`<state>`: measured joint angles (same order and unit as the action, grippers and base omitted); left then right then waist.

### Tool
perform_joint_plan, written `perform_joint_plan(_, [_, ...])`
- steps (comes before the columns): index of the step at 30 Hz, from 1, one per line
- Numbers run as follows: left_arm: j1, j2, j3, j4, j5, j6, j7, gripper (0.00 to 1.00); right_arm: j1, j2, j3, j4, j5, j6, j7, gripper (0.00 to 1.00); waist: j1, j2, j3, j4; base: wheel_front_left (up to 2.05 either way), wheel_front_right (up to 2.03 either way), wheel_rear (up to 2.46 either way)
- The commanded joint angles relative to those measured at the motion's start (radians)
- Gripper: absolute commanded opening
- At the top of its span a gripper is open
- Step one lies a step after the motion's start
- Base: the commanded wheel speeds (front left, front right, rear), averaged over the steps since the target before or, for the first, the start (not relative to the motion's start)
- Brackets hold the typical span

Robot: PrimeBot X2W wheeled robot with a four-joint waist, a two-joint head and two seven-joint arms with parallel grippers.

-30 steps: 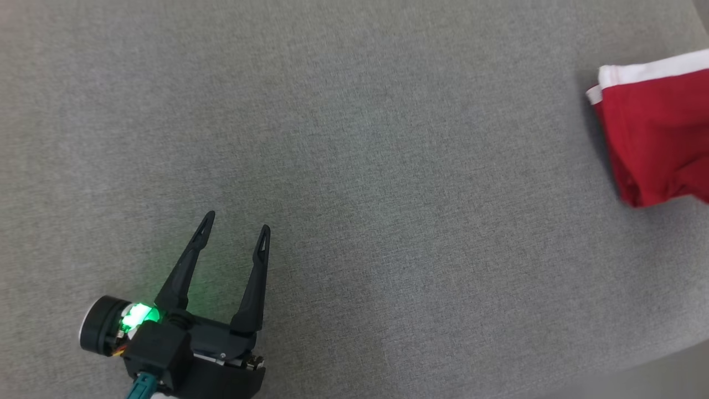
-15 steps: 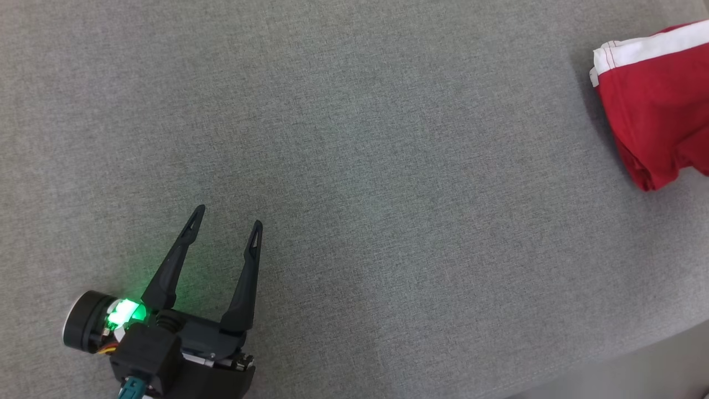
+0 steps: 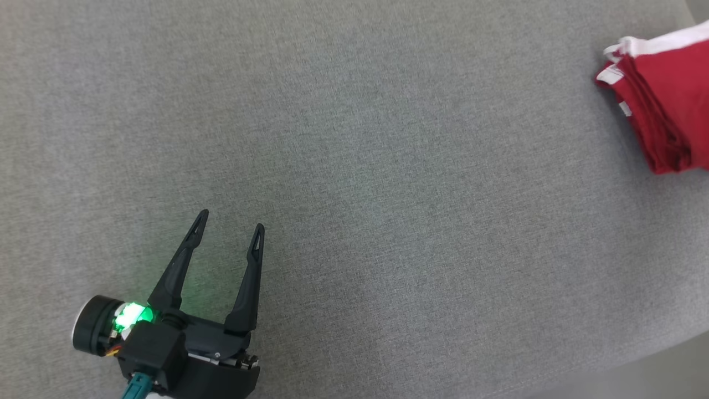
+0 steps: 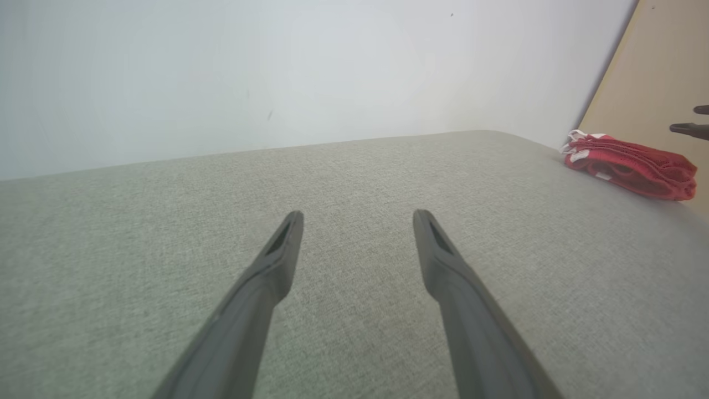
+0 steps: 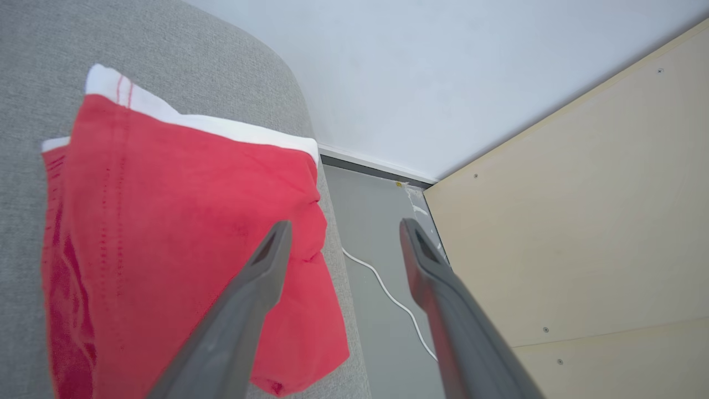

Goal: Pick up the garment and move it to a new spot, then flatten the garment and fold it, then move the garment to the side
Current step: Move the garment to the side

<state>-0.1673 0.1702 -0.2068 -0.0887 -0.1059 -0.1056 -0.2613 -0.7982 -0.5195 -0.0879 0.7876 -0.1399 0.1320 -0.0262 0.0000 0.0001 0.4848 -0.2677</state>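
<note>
Left gripper is sitting at 7 o'clock in the head view, fingers spread, gripping nothing, over the grey cushion. Folded red garment with white trim is lying at 2 o'clock, by the cushion's right edge. Left wrist view is adding the side profile: stacked layers lying flat. Right gripper is released, fingers apart over the garment's outer edge, clamping nothing. Right wrist view is adding what lies past the cushion: floor, white cable, wood panel.
</note>
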Motion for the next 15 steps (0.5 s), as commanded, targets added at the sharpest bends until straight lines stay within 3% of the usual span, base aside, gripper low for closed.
perform_joint_plan(1, [-0.001, -0.006, 0.000, 0.007, -0.006, 0.002, -0.003, 1.00, 0.026, 0.012, -0.016, -0.015, -0.007, -0.003, 0.000, 1.00, 0.0000, -0.0001, -0.029, 0.009, 0.00, 0.00, 0.00])
perform_joint_plan(9, [0.026, -0.037, 0.020, 0.036, -0.034, 0.009, -0.004, 1.00, 0.152, 0.086, -0.063, -0.125, 0.054, -0.003, -0.057, 1.00, 0.0000, -0.0001, -0.145, 0.054, 0.00, 0.00, 0.00])
perform_joint_plan(15, [0.084, -0.057, 0.071, 0.073, -0.046, 0.026, -0.004, 1.00, 0.299, 0.135, -0.012, -0.305, 0.134, -0.003, -0.087, 1.00, 0.0000, -0.0001, -0.249, 0.094, 0.00, 0.00, 0.00])
